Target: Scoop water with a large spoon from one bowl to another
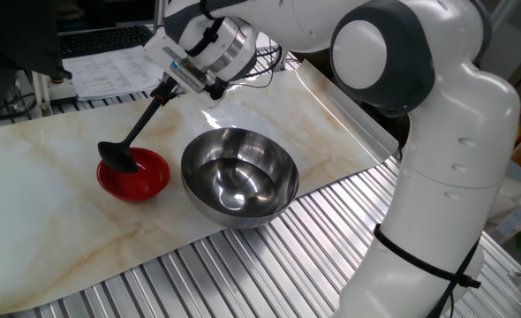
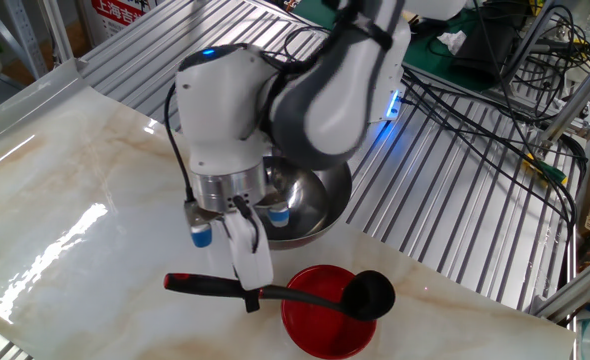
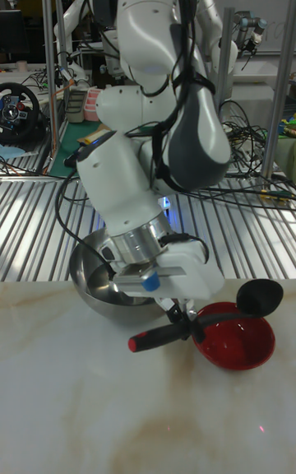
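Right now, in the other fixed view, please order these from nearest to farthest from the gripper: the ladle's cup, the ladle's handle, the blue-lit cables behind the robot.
1. ladle handle, clamped in the gripper.
2. ladle cup, over the red bowl's far side.
3. cables, on the grating behind.

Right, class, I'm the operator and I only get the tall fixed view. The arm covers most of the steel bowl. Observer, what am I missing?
Observer: The steel bowl stands upright on the marble sheet, close beside the red bowl.
Operator: And the ladle's cup?
Observer: The ladle has its cup over the red bowl's far-left rim, tilted; I can't tell whether it touches.
Operator: Is the gripper holding the handle firmly?
Observer: The gripper is shut on the ladle, part-way along the handle, whose red-tipped end sticks out behind it.
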Robot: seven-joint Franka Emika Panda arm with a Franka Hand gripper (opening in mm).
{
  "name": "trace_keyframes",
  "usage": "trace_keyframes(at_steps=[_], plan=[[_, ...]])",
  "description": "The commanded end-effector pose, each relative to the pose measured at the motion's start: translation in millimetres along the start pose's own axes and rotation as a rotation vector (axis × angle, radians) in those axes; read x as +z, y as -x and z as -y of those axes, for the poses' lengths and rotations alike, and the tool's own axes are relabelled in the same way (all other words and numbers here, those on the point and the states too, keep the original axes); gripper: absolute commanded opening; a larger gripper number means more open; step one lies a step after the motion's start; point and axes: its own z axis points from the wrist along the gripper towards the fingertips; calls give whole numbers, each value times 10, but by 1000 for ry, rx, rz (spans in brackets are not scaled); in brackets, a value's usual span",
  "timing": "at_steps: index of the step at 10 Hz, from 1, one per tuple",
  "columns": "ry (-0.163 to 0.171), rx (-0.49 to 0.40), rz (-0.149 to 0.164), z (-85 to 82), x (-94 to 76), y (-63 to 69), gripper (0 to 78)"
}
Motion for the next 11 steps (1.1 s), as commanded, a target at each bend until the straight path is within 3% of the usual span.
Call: trace_keyframes(at_steps=[1,9,11], plan=[[66,21,-41,23,15,75,12],[148,51,-101,38,26,96,12],[153,47,-110,38,26,96,12]])
